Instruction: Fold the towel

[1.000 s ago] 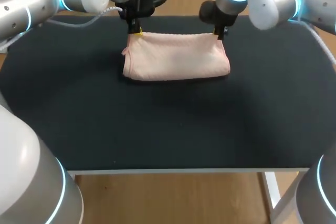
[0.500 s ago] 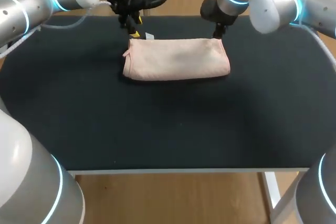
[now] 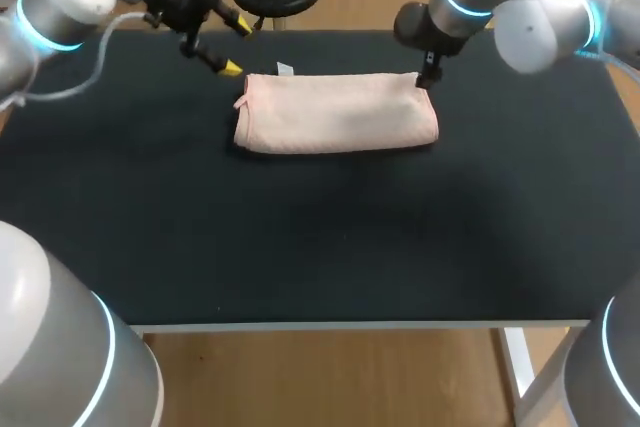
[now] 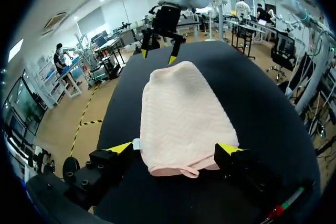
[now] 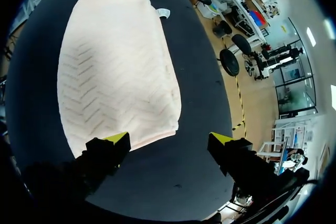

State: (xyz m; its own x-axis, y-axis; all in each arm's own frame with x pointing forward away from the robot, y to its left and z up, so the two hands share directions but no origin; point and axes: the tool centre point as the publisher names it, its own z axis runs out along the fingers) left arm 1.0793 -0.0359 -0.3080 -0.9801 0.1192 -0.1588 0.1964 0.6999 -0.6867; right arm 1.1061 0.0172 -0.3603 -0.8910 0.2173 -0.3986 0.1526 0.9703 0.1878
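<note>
Head view: folded towel (image 3: 335, 112) (white tag (image 3: 285, 69))

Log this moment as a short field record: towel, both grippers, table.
towel: pink, folded into a long band, lying flat
tag: small, white, sticking out at the towel's back edge near its left end
left gripper: open, empty, raised beyond the towel's back left corner
right gripper: open, empty, at the towel's back right corner
table: black top, with the towel near its back middle
</note>
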